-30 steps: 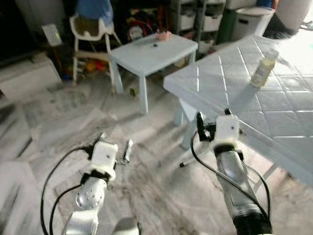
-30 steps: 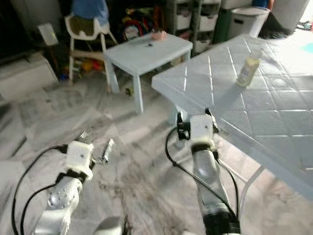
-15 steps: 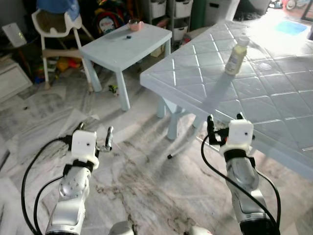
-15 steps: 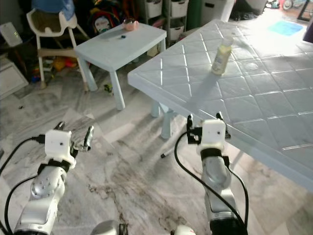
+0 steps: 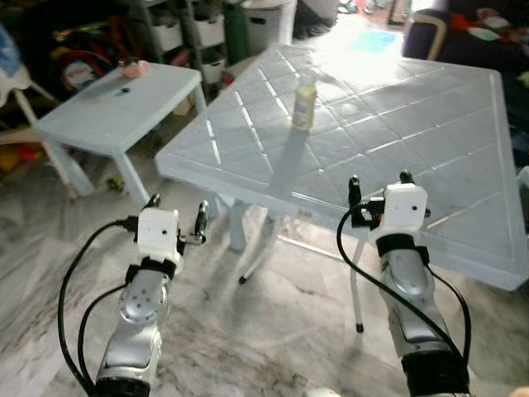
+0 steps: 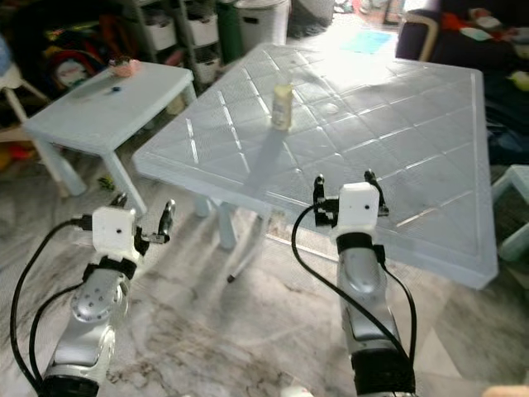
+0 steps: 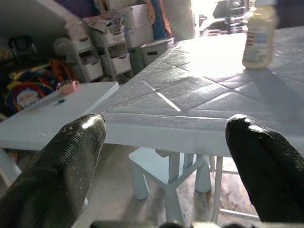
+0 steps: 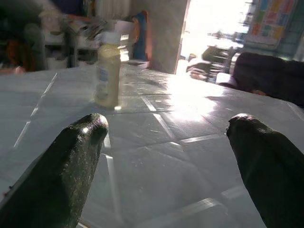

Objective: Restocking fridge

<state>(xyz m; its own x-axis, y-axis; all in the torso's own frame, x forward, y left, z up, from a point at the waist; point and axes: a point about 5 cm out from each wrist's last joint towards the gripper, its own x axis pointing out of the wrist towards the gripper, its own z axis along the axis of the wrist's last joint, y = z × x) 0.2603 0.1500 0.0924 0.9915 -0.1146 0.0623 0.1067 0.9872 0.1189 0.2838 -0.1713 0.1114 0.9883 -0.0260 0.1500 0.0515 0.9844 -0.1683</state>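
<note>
From the head camera, we find the left claw (image 5: 175,217) and right claw (image 5: 378,181) both spread wide, gripping nothing. On the white tabletop (image 5: 430,107) stands a pale bottle (image 5: 304,103), upright, well beyond both. A small table (image 5: 99,103) sits further left. Each wrist view confirms parted fingers (image 7: 57,171) and the bottle ahead.

Both silver arms reach forward from the bottom of the frame, wrists raised. The left gripper (image 5: 176,211) sits at lower left, fingers spread and empty. The right gripper (image 5: 378,179) sits right of centre, fingers likewise apart, holding nothing.
</note>
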